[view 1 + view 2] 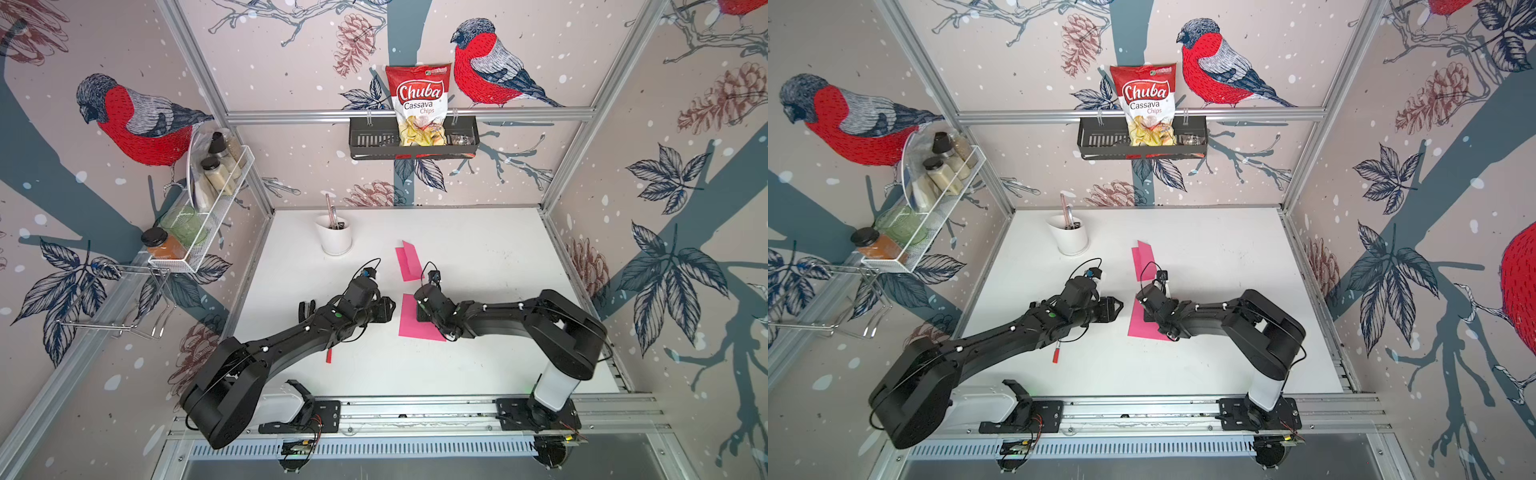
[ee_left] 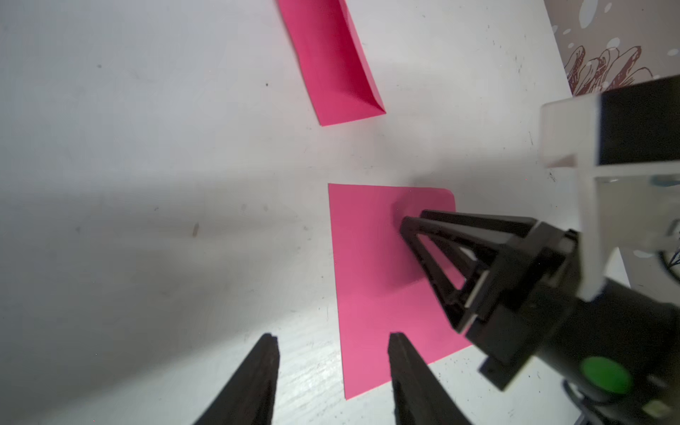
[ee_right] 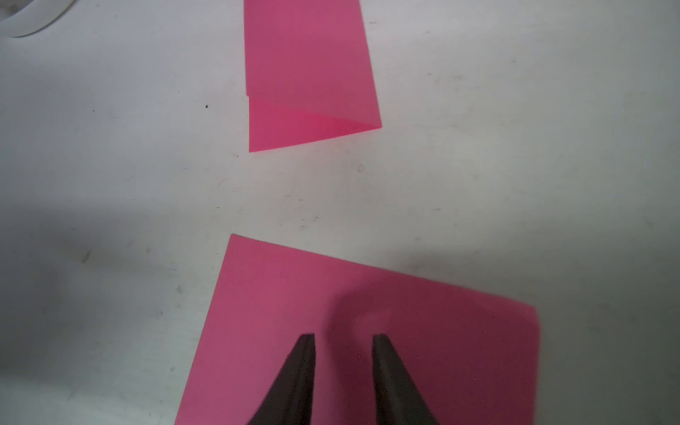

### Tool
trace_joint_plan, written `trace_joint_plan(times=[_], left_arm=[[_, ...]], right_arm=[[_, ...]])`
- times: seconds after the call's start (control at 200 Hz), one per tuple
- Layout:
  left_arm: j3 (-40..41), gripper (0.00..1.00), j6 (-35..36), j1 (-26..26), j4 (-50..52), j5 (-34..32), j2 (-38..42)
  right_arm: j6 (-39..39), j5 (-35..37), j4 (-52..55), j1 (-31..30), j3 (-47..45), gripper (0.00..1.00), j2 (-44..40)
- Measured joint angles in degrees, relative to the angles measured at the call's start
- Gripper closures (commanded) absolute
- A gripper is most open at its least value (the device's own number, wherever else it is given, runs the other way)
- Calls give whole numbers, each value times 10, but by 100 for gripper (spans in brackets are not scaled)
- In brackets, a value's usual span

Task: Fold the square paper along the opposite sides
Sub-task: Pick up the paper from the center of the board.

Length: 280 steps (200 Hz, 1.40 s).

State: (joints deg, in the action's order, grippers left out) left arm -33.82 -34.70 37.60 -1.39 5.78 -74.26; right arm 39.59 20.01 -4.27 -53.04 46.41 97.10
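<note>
Right gripper [image 3: 344,336]: jaws partly apart, nothing between them, tips low over the flat pink square paper [image 3: 265,294]; contact unclear. Left gripper [image 2: 333,336]: jaws apart, empty, at the sheet's edge. Paper lies unfolded on the white table [image 1: 478,249]. Folded pink paper [image 3: 309,55] lies beyond it, apart, near a white cup [image 1: 336,243].

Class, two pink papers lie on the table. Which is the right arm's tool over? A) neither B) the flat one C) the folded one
B: the right tool is over the flat pink paper, jaws apart; the folded paper lies apart beyond it.
</note>
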Motion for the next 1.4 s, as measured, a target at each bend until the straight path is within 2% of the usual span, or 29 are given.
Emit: trace_joint_plan(times=[0.11, 0.285, 0.45, 0.755, 0.915, 1.211, 1.401], left_arm=[[2, 40, -13, 0, -14, 1, -11], [-16, 31, -20, 0, -26, 19, -52], [-45, 22, -23, 0, -34, 46, -97], [-66, 23, -8, -4, -49, 66, -180], [-55, 24, -8, -4, -85, 66, -189], [-13, 25, -15, -4, -147, 62, -181], [3, 40, -19, -4, -170, 56, -180]], right_arm=[[-23, -29, 5, 32, -30, 49, -77], [-40, -101, -2, 100, -149, 35, -163], [-41, -172, -35, 104, -209, 32, -195], [-54, -230, -176, 74, -217, 33, -125], [-64, -262, -240, 66, -207, 34, -79], [-69, -316, -280, 65, -185, 34, -40], [-78, -342, -287, 67, -175, 35, -26]])
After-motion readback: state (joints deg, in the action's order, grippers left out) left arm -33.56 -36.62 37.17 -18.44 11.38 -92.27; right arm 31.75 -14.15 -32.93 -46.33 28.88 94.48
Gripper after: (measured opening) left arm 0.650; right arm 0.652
